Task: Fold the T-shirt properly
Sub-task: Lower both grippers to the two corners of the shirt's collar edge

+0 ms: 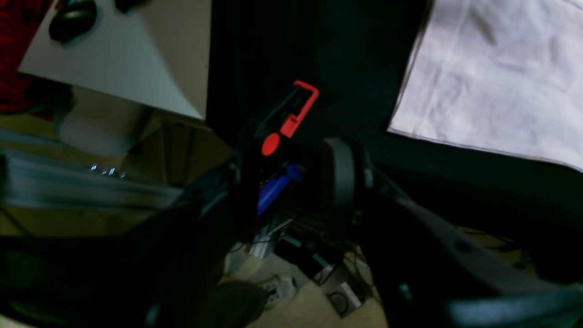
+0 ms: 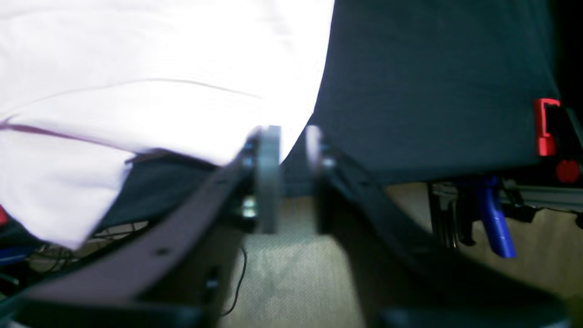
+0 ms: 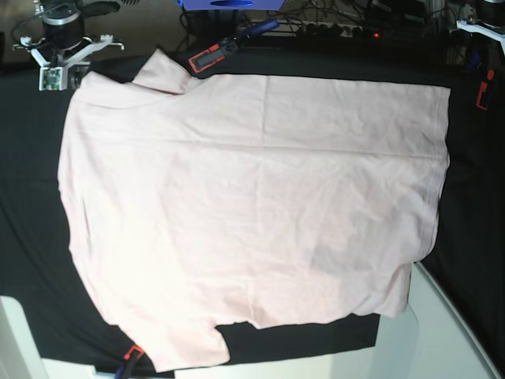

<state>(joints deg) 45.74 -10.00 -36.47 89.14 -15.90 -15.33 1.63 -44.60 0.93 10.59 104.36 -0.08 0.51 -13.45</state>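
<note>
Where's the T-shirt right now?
In the base view the T-shirt lies spread flat across the middle of the black tablecloth, plain side up, with a red clamp at its top edge.

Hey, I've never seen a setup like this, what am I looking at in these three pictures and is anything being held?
This is a robot with two arms, meant to fold a shirt. One picture looks down from above on a table under a black cloth. A pale pink T-shirt lies spread flat on it, plain side up. The other two pictures come from small cameras on the robot's wrists, looking along each claw. The right gripper has its two fingers slightly apart at the shirt's edge, with nothing between them. The left-wrist picture is dark and blurred, so I cannot tell how that claw stands; the shirt lies off to its side. Red clamps pin the cloth to the table edge.
</note>
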